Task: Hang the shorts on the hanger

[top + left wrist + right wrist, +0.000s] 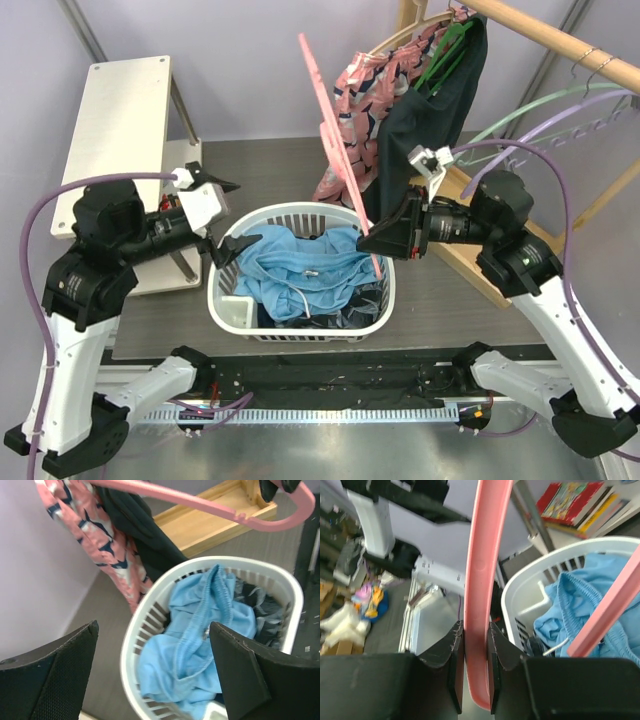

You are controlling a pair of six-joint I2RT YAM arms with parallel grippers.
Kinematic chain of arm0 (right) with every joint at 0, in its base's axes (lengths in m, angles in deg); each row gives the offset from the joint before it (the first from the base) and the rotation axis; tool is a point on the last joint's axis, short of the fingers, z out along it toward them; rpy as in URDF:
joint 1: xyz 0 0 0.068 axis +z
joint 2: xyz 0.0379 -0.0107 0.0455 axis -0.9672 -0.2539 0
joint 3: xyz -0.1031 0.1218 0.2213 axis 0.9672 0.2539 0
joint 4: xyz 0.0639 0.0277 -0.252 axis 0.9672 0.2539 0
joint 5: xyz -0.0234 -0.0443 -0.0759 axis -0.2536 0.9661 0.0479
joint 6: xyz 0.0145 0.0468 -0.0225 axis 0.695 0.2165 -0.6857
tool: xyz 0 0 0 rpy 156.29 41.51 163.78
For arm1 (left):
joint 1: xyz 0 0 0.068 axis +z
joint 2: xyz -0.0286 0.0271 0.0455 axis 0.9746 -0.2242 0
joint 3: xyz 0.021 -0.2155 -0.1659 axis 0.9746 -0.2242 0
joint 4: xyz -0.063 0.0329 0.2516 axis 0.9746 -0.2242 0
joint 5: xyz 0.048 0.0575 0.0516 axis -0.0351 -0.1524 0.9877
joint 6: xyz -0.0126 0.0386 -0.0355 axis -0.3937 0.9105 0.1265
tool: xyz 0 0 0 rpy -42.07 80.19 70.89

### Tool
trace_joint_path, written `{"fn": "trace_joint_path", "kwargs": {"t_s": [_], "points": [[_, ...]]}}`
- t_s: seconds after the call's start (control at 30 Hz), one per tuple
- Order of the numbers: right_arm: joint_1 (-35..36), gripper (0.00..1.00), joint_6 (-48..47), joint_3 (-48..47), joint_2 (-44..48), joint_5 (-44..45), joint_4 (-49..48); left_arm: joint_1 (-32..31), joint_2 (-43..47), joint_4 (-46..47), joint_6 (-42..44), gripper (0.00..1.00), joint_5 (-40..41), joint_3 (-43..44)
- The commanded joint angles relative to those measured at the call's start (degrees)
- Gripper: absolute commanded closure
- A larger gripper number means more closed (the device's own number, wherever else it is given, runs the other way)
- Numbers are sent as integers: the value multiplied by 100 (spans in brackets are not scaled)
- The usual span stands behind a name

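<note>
One hanger (pixel 331 140) in right end effector (pixel 372 244)

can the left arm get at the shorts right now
Probably yes: the left tool is open at the basket rim, the shorts lie uncovered on top, and the hanger is at the opposite side.

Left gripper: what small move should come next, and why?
Probably bring the left gripper to the hanger and close on it, to regrasp it. Its jaws stand open and empty, and the right gripper is shut on the hanger, held upright at the basket's far side.
</note>
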Motion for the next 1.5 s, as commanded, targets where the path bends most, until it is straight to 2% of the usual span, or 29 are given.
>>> {"fn": "trace_joint_path", "kwargs": {"t_s": [0.0, 0.17, 0.33, 0.5, 0.63, 0.67, 0.7, 0.73, 0.77, 0.87, 0.97, 1.0, 1.03, 1.07, 1.13, 1.17, 1.2, 1.23, 1.3, 1.37, 1.43, 1.47], "points": [[48, 99, -1297, -224, -282, -1479, 1000, 23, 176, 485, 1163, 9, -31, -24], [214, 99, -2623, -285, -405, -1446, 2625, 24, 239, 302, 2227, 7, -13, -78], [522, 99, -4116, -399, -467, -1032, 4205, 23, 19, -647, 3107, 6, -373, 90], [821, 99, -4884, -364, -537, -576, 4903, -46, -393, -1068, 4028, 7, -663, 134], [891, 99, -5025, -373, -590, -548, 5097, -327, -649, -1832, 4952, 12, -348, -32], [883, 99, -5051, -399, -625, -540, 5140, -415, -684, -1921, 5197, 15, -269, -77], [900, 99, -5069, -417, -625, -548, 5158, -590, -702, -1983, 5269, 23, -190, -147], [900, 99, -5095, -434, -643, -540, 5211, -653, -702, -1993, 5305, 27, -41, -269], [900, 99, -5122, -443, -651, -548, 5237, -758, -702, -1958, 5323, 36, 4, -358], [944, 99, -5175, -478, -695, -575, 5290, -899, -676, -1852, 5253, 49, 75, -551], [953, 99, -5175, -531, -765, -566, 5290, -1066, -702, -1930, 5051, 70, 250, -657], [962, 99, -5175, -540, -774, -566, 5273, -1093, -693, -1940, 5024, 82, 294, -692], [953, 99, -5166, -514, -783, -548, 5255, -1093, -650, -1905, 4867, 89, 338, -727], [962, 87, -4948, -496, -757, -383, 5186, -1093, -615, -1774, 4761, 100, 391, -832], [962, 60, -4570, -426, -696, 3, 4721, -1093, -422, -1598, 4324, 100, 453, -929], [962, 46, -4281, -426, -617, 675, 4536, -1093, -369, -1510, 4138, 100, 488, -991], [953, 13, -3765, -478, -599, 1056, 4169, -1093, -325, -1318, 3893, 100, 584, -1035], [953, 1, -3490, -539, -573, 1521, 4009, -1093, -289, -1272, 3420, 100, 637, -1035], [944, 0, -3093, -706, -450, 2749, 3596, -1093, -315, -1298, 2987, 100, 760, -904], [944, 0, -3607, -1101, -397, 2801, 3559, -1093, -368, -1386, 2409, 100, 778, -816], [944, 0, -4616, -1593, -405, 2326, 3831, -1093, -412, -1351, 2012, 100, 673, -702], [953, 0, -4734, -1751, -475, 2256, 3901, -1084, -430, -1316, 1687, 100, 612, -684]]}}
